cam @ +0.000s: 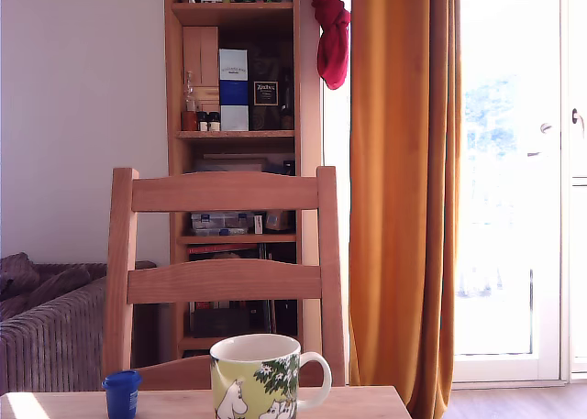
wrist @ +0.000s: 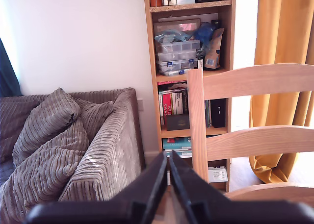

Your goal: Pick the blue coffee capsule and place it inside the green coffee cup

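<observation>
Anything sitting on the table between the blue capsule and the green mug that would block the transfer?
Nothing visible does. In the exterior view the blue coffee capsule stands upright near the table's left end and the green coffee cup stands to its right, with only bare tabletop between them. The end effector is not in that view.

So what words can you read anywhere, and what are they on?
None can be read for sure.
Blue-and-white box on the shelf: print too blurred.
Dark box beside it: label too blurred.
Book spines in the wrist view: too small.
Mug: only cartoon figures, no words.
</observation>
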Controlling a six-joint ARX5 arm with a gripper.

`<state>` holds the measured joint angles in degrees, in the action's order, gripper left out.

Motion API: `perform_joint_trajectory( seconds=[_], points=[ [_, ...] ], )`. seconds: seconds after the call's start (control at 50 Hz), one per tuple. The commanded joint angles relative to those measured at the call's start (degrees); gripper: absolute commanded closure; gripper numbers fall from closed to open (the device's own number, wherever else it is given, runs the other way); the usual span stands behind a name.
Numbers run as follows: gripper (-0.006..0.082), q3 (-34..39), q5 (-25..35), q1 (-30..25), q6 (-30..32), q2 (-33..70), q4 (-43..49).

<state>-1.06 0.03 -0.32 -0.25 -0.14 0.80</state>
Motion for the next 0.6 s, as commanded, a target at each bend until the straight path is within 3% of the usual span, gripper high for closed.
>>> perform_joint_trajectory(
  seconds=[0.0, 0.22, 0.42, 0.58],
  points=[
    [0.0780, 2.10, 7.02, 0.94, -4.24, -0.59, 3.63],
    [0.0780, 2.12, 8.04, 0.92, -4.70, -0.59, 4.17],
    [0.0780, 2.10, 9.38, 0.90, -15.58, -0.59, -4.26],
    [0.0780, 1.25, 15.54, 0.90, -21.84, -0.42, -9.81]
  ],
)
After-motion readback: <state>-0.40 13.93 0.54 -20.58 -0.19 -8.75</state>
